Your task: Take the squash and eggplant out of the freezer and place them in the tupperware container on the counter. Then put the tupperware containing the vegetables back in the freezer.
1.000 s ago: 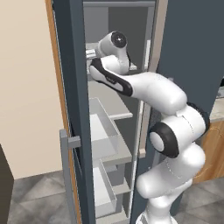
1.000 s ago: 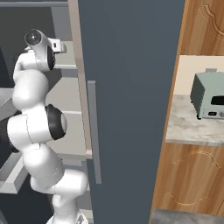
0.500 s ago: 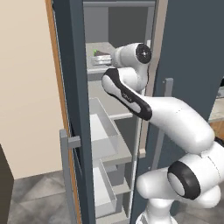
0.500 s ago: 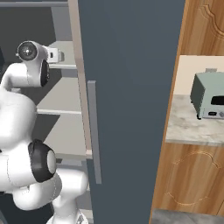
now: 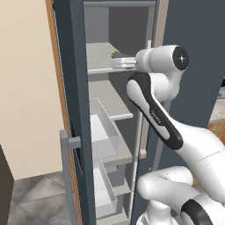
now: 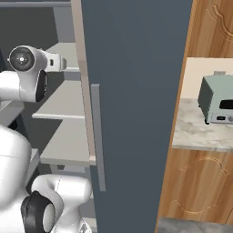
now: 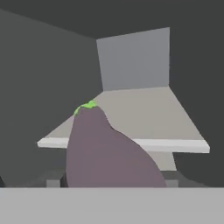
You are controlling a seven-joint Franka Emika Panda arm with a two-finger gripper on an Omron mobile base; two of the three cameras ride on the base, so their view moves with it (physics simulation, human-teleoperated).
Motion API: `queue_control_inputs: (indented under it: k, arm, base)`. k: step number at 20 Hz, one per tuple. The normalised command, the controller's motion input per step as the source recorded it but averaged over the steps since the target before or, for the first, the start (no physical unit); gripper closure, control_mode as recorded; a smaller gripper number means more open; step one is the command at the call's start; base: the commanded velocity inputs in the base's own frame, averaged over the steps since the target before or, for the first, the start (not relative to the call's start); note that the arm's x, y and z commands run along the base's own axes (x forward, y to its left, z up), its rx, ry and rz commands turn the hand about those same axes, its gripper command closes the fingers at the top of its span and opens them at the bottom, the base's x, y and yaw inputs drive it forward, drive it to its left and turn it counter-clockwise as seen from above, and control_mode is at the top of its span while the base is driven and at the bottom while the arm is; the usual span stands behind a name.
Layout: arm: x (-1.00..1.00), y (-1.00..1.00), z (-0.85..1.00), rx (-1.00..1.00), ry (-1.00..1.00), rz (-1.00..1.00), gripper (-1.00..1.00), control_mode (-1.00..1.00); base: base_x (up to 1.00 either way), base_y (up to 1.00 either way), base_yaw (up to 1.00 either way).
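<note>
Purple-grey eggplant fills the hand view just off the upper freezer shelf edge, probably clamped in the tool for carrying out, though its fingers are hidden.

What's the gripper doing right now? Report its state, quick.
Gripper: at the freezer shelf, right against the eggplant; fingers hidden, so open or shut cannot be told.

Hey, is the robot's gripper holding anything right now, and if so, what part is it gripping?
It appears to hold the eggplant, apparently by the end opposite its green stem tip; the fingers are hidden, so the grip itself cannot be confirmed.
</note>
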Motion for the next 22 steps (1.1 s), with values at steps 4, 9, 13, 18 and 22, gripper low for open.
queue_control_inputs:
  k: [4,9,13,18,22]
  arm:
    - [-1.00,-0.34,0.01,-0.03,0.11,0.00,1.00,-1.00]
    - [-1.00,-0.31,0.00,-0.08,0.20,-0.01,1.00,-1.00]
    - [-0.94,-0.34,-0.15,-0.12,0.28,-0.04,1.00,-1.00]
    - [-0.88,-0.31,-0.45,-0.09,0.23,-0.05,1.00,-1.00]
    - [-0.65,-0.32,-0.66,-0.02,0.08,-0.05,1.00,-1.00]
  base:
    - [0.00,0.00,0.00]
    - [0.00,0.00,0.00]
    - [0.00,0.00,0.00]
    - [0.00,0.00,0.00]
    - [0.00,0.00,0.00]
